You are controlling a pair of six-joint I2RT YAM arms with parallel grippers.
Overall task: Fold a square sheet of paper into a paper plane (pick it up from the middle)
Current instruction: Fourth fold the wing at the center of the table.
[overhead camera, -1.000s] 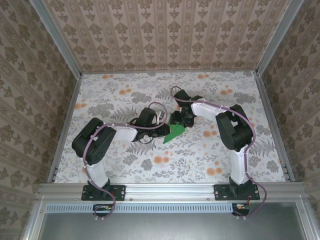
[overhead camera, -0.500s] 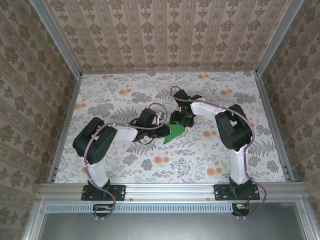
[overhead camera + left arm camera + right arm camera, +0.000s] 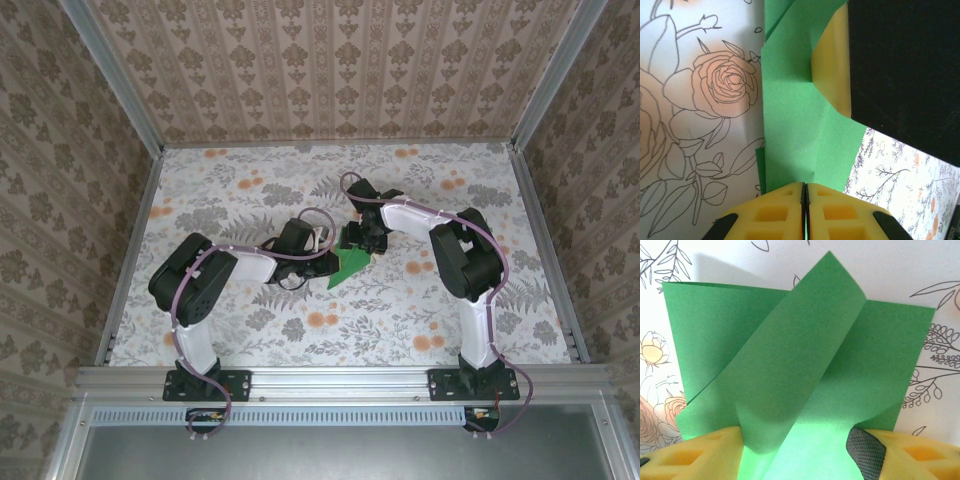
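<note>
Resting half-folded at the centre of the table (image 3: pixel 250 190), the square sheet of paper (image 3: pixel 348 264) is pressed from above by the left gripper (image 3: pixel 805 186). The right gripper (image 3: pixel 795 442) is spread astride it. Judged light, limp; folded edges are best gripped.

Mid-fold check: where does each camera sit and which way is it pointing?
Top external: fixed above and behind the bases, looking down on the table; both arms whole, left gripper and right gripper meeting at the green sheet.
Left wrist: on the left arm, looking along its shut fingers resting on the green sheet; a right finger shows upper right.
Right wrist: on the right arm, looking past its parted fingers at the creased green sheet between them.
Shared: all three see the green sheet.
</note>
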